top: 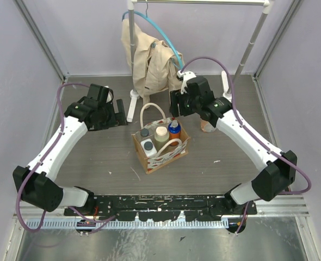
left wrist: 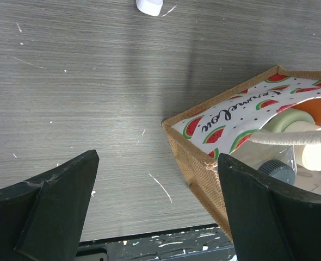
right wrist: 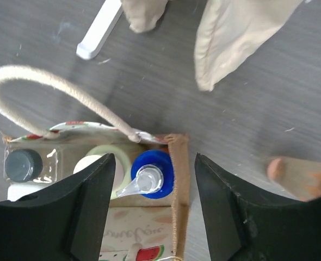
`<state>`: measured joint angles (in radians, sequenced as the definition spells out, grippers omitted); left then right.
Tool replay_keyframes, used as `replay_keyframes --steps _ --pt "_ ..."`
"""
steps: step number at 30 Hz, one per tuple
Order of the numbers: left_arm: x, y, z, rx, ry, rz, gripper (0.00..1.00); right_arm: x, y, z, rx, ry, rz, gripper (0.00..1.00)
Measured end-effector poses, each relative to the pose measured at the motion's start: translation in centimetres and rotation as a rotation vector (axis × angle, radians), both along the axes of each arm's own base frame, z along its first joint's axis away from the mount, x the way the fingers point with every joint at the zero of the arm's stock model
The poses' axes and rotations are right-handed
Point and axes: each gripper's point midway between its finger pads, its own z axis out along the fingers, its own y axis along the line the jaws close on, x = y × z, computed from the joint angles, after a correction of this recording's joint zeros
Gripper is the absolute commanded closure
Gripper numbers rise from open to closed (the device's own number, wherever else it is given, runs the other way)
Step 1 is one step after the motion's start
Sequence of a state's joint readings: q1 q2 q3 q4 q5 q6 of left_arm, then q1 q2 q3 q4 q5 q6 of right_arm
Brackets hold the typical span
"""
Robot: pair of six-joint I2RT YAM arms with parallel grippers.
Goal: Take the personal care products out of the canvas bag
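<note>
The canvas bag (top: 168, 155) stands upright mid-table. It holds the dark-capped clear bottle (top: 144, 132), the white rectangular bottle (top: 148, 145), the cream-lidded beige bottle (top: 161, 133) and the blue-capped orange bottle (top: 174, 129). The pink-capped peach bottle (top: 207, 125) stands on the table right of the bag, partly behind my right arm. My right gripper (top: 177, 103) is open above the bag's far end; in the right wrist view (right wrist: 154, 174) its jaws straddle the blue cap (right wrist: 159, 162) from above. My left gripper (top: 118, 111) is open and empty left of the bag (left wrist: 196, 163).
A beige jacket (top: 149, 60) hangs on a white clothes rack at the back. One rack foot (top: 132, 103) rests on the table between my grippers. The bag's cream handles (right wrist: 57, 87) arch above its opening. Enclosure walls stand on both sides.
</note>
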<state>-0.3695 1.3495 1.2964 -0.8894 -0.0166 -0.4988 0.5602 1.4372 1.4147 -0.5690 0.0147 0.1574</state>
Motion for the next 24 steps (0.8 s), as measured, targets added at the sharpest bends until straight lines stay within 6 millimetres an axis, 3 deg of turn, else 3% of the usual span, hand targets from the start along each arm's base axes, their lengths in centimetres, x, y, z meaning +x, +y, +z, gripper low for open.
replay_keyframes --steps 3,13,24 --pt "-0.1 0.0 -0.1 0.003 0.005 0.0 0.02 -0.9 0.9 -1.7 0.013 0.074 0.034 0.35" --pt "-0.3 -0.1 -0.1 0.003 0.008 -0.005 0.02 -3.8 2.4 -4.4 0.054 0.212 0.093 0.39" --pt "-0.3 -0.2 -0.1 0.002 0.008 -0.006 0.02 -3.6 2.6 -4.9 0.064 0.206 0.094 0.47"
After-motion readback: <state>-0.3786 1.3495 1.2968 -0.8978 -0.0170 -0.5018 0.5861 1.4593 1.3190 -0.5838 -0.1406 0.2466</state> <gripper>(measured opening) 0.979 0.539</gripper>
